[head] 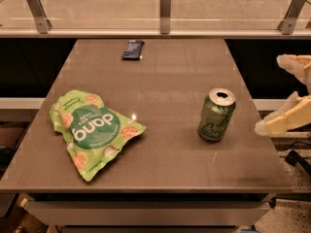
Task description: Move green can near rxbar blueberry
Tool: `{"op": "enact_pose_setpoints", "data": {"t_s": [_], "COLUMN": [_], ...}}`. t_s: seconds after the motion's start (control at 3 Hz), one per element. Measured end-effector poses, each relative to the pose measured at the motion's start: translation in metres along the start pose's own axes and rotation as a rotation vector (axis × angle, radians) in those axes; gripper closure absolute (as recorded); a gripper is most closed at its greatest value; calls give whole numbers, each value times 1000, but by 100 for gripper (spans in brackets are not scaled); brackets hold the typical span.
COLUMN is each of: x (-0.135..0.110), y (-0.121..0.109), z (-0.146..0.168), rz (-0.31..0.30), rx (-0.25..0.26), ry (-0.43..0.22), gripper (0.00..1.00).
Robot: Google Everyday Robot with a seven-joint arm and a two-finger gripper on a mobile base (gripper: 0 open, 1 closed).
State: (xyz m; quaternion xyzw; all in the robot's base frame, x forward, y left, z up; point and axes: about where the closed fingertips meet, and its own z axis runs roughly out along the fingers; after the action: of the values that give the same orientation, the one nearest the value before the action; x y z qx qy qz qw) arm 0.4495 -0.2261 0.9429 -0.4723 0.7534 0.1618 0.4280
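green can [216,114] upright, gripper [268,94] (seemingly spread) nearby

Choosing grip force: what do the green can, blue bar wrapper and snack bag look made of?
The green can: likely thin metal, silver top, glossy side. The rxbar blueberry: dark wrapper, probably plastic film. The snack bag: crinkled glossy film. The gripper, open, sits off the table's right edge.

One green can [216,114], one rxbar blueberry [132,49], one snack bag [92,130], one gripper [268,93] (far right)
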Motion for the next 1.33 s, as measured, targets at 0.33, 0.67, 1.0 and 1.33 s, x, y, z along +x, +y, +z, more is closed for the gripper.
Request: {"op": "enact_pose_setpoints", "data": {"t_s": [0.33,0.67,1.0,1.33], "x": [10,17,23,26], "y": [7,15,21,27], "z": [17,34,45,52], "rz": [14,22,29,46], "rx": [-44,-92,-122,-131], "ry": [-61,-98,-128,-163], "gripper": [0,0,0,0]}}
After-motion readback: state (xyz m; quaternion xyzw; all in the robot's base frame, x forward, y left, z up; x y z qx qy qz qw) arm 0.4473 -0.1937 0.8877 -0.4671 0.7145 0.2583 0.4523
